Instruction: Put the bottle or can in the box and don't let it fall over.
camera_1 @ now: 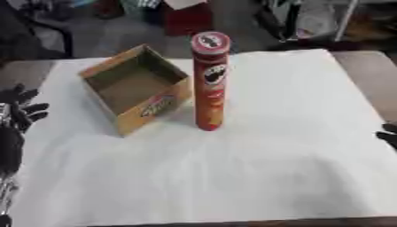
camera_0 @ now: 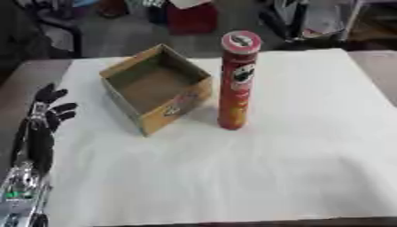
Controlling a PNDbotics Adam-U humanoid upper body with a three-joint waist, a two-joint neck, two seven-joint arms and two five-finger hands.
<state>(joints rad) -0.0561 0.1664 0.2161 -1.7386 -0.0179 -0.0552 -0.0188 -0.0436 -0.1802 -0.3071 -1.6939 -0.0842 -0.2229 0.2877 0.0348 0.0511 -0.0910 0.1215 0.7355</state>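
Right hand (camera_1: 388, 134) cut off at 3 o'clock edge; cannot tell its fingers. Left hand (camera_0: 48, 111) at 9 o'clock, fingers spread. Tall red cylindrical crisp can (camera_0: 236, 80) upright just beside open brown cardboard box (camera_0: 183, 103), white-covered tabletop (camera_0: 294, 155) open toward 6 o'clock.

White cloth (camera_0: 271, 168) covers the table (camera_0: 23, 75); clutter on floor beyond
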